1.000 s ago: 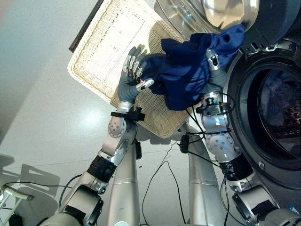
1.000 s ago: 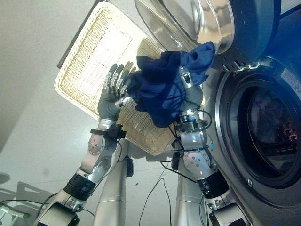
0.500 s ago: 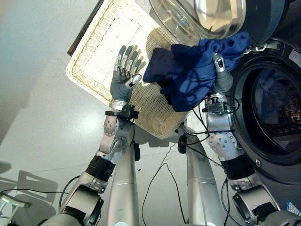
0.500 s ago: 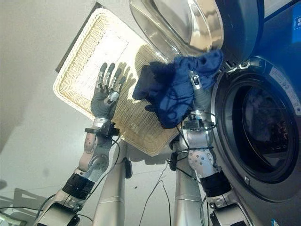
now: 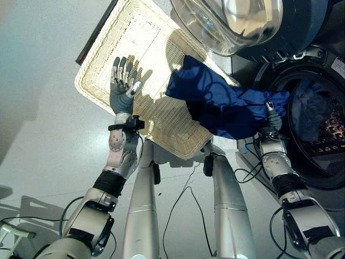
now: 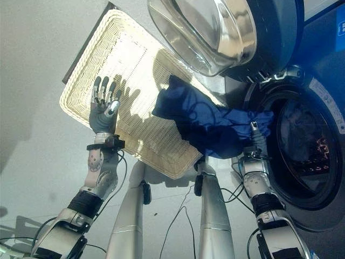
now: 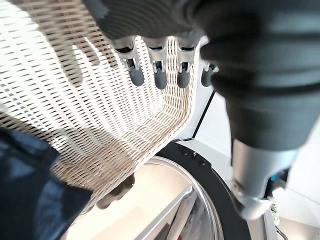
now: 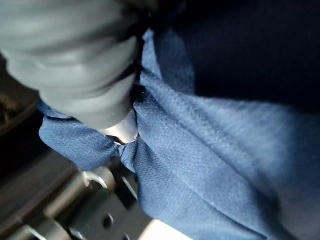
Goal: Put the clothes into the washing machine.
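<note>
At right of frame your right hand [image 5: 271,115] clutches the crumpled dark-blue garment [image 5: 215,103]; your left hand [image 5: 121,86] is spread wide.

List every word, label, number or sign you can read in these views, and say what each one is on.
No text is readable.
Washing machine: a pale strip label on its front by the drum opening, print too small to read.
Small blue patch at the upper right edge: cut off, unreadable.
Wicker basket, blue garment, left hand, right hand: no text.
</note>
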### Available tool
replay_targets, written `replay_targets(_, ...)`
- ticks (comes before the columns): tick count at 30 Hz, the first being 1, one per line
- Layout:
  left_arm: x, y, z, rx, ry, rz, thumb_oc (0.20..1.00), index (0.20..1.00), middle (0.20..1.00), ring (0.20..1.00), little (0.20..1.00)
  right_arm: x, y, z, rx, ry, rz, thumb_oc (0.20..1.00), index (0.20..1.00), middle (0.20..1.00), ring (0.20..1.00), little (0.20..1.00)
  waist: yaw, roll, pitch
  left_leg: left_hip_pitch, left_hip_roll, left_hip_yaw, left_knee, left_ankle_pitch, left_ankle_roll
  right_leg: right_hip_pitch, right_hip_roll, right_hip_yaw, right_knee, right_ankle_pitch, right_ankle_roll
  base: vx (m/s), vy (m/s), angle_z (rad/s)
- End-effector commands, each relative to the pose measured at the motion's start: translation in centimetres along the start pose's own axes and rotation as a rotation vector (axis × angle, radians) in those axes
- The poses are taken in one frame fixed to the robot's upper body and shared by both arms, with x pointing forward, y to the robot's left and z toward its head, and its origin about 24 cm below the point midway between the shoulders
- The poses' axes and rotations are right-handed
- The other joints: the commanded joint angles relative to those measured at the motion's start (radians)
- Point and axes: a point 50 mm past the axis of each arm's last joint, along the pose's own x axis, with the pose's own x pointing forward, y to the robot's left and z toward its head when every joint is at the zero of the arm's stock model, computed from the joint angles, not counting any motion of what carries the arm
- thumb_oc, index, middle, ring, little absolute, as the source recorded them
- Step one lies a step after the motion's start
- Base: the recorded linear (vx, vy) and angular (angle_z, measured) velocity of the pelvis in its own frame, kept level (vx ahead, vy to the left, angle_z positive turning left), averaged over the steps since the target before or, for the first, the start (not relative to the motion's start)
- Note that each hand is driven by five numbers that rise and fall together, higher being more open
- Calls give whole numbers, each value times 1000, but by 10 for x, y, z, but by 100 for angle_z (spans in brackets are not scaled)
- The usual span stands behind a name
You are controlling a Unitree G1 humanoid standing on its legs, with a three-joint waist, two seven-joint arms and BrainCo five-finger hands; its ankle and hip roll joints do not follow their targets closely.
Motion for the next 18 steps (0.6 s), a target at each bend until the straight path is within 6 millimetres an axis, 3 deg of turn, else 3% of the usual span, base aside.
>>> replay_targets(1, 15, -3, 18, 48, -121, -5, 1000, 1000, 1000, 1000, 1000, 4, -1, 31, 49, -105, -20, 200, 200, 200, 200, 200, 1, -22, -18, -5, -49, 56, 114, -127, -18, 78, 46, -37, -374, 330, 111, 6, 14, -3)
replay_targets(7, 23, 12, 17, 157, -88, 60, 1000, 1000, 1000, 1000, 1000, 9, -15, 78, 129, -306, -172, 200, 200, 200, 200, 200, 0, -19, -18, -12, -43, 51, 127, -134, -22, 72, 46, -37, -364, 325, 113, 6, 2, 0)
replay_targets(9, 23, 24, 18, 184, -78, 81, 1000, 1000, 1000, 1000, 1000, 7, -13, 121, 140, -512, -328, 200, 200, 200, 200, 200, -1, -21, -18, -11, -37, 51, 132, -141, -26, 76, 49, -36, -365, 321, 113, 12, 0, -6)
replay_targets(11, 21, 27, 18, 197, -73, 86, 1000, 1000, 1000, 1000, 1000, 1, -13, 140, 133, -614, -410, 200, 200, 200, 200, 200, -2, -24, -18, -9, -34, 50, 133, -145, -25, 81, 51, -36, -364, 319, 113, 6, -12, -6)
replay_targets(13, 18, 31, 18, 223, -68, 80, 1000, 1000, 1000, 1000, 1000, -11, 0, 181, 118, -842, -545, 200, 200, 200, 200, 200, 0, -32, -18, -8, -31, 45, 134, -152, -25, 87, 55, -37, -369, 320, 113, 2, -46, -5)
replay_targets(14, 18, 32, 18, 232, -67, 79, 1000, 1000, 1000, 1000, 1000, -14, 5, 189, 129, -888, -566, 200, 200, 200, 200, 200, -1, -35, -18, -8, -29, 44, 132, -153, -24, 88, 56, -39, -370, 320, 113, -4, -60, -1)
replay_targets(18, 19, 40, 26, 275, -61, 94, 1000, 1000, 1000, 1000, 1000, -38, 53, 247, 35, -1196, -651, 200, 200, 200, 200, 200, -10, -55, -18, -9, -26, 34, 133, -158, -23, 93, 61, -42, -380, 327, 116, -12, -35, -7)
